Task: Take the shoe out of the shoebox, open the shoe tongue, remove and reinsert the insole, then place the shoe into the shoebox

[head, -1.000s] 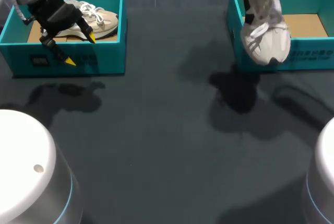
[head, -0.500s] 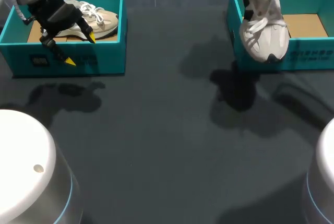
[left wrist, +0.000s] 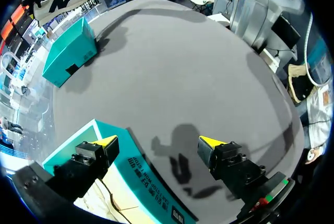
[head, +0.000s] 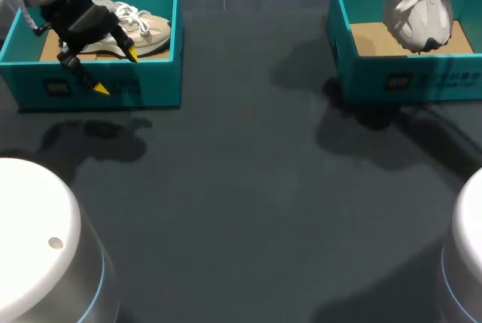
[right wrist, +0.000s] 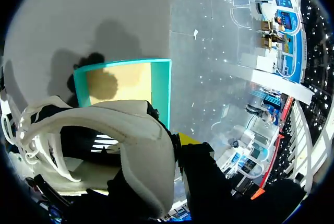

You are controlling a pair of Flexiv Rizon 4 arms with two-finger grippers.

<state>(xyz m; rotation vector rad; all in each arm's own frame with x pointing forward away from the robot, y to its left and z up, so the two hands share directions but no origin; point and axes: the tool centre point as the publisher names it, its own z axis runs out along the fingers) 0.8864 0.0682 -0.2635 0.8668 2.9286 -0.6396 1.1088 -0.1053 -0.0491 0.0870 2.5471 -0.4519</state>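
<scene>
Right claw (right wrist: 181, 144) clamped on white shoe (head: 416, 7), held over shoebox (head: 343, 48) at counter's (head: 248, 187) far right corner. Left claw (head: 116, 71) wide open (holding nothing) above far-left box's (head: 154, 82) front wall.

Head view: high, behind, facing down on the table (head: 241, 187). Wrist views: close, looking outward. All three apparently share the right shoebox (head: 407, 74).

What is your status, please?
Left end effector open, astride left teal shoebox wall. Right end effector shut on white sneaker, above right teal shoebox. No obstruction.
</scene>
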